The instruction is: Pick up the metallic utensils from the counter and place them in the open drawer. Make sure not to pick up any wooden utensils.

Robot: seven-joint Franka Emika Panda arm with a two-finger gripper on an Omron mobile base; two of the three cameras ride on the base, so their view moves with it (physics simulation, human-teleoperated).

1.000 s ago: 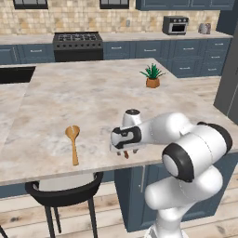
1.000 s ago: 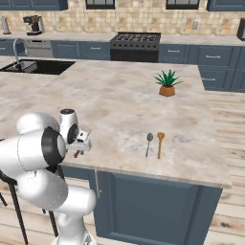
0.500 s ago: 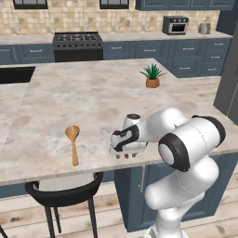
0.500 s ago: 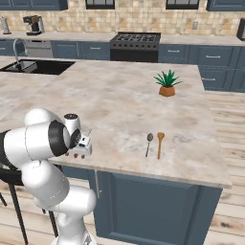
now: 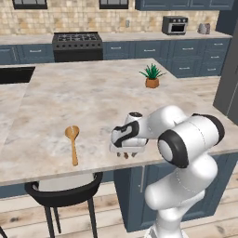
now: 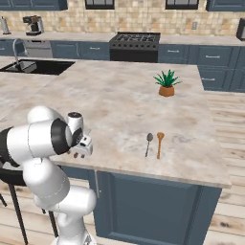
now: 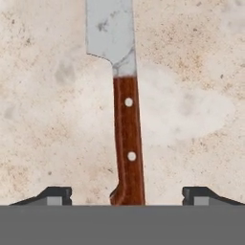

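Note:
The knife (image 7: 127, 139) lies flat on the marbled counter (image 5: 93, 102), silver blade toward the top of the hand view, reddish-brown riveted handle toward the bottom. My gripper (image 7: 127, 196) straddles the handle's end, open, with both fingertips (image 7: 55, 195) well clear of it. From the base, the gripper (image 5: 126, 152) hangs low at the counter's front edge and hides the knife. A tan wooden spoon (image 5: 73, 142) lies to its left. In the right base view a thin grey spoon (image 6: 148, 143) and a wooden spoon (image 6: 159, 143) lie side by side, right of the gripper (image 6: 79, 152). The open drawer is out of view.
A potted plant (image 5: 151, 76) stands on the counter's far right. A black stool (image 5: 62, 193) sits under the front edge, left of the arm. Dark blue cabinets (image 6: 143, 206) run below. A stove (image 5: 76, 44) and a sink (image 6: 36, 67) are at the back.
The hand has stayed at about the same height over the counter's front edge, and the elbow has swung forward. The spoons and the plant have not moved.

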